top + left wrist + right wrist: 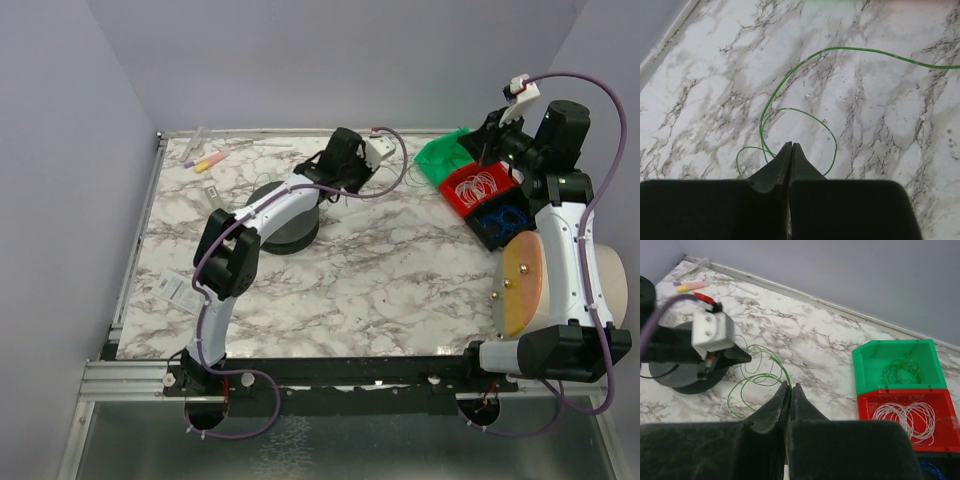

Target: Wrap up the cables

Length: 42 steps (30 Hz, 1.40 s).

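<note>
Green cable [840, 48] loops across marble worktop [890, 150]
Left tool [791, 145] closed at lower centre, tips above the loop, grip unclear; right tool [789, 385] closed, empty.

Table [380, 290]: marbled.
Spool [292, 238]: black, round, mid-table.
Markers [207, 160]: far left corner.
Green bin [865, 370], red bin [867, 425]: touching, far right.

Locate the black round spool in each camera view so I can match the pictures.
Top view: the spool sits left of centre, partly under the left arm.
Left wrist view: not in it.
Right wrist view: the spool is at the left edge, mid-height.
Shared landmark: the table's far edge, at the upper left of the left wrist view, slanting across the right wrist view.
</note>
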Each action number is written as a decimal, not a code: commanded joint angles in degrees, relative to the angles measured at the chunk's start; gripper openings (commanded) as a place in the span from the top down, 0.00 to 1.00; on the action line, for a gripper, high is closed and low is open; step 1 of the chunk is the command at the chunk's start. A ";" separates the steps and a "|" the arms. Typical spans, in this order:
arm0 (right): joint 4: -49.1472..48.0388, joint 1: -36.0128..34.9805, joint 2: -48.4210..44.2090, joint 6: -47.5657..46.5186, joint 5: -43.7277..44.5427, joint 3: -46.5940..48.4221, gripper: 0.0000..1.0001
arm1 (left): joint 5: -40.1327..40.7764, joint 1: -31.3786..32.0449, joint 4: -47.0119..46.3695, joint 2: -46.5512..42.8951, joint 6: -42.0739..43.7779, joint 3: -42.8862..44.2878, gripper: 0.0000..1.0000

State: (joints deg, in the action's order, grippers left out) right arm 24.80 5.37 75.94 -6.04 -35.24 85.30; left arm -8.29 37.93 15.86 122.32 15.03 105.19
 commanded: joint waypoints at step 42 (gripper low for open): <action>0.75 1.61 -3.22 -0.48 24.67 1.59 0.99 | 0.08 -6.31 9.02 2.14 -10.19 9.42 1.00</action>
State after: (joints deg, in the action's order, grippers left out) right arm 26.26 5.96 75.59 -6.04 -24.77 86.70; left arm -20.01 35.59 23.92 131.55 8.32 117.10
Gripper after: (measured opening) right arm 0.005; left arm 0.003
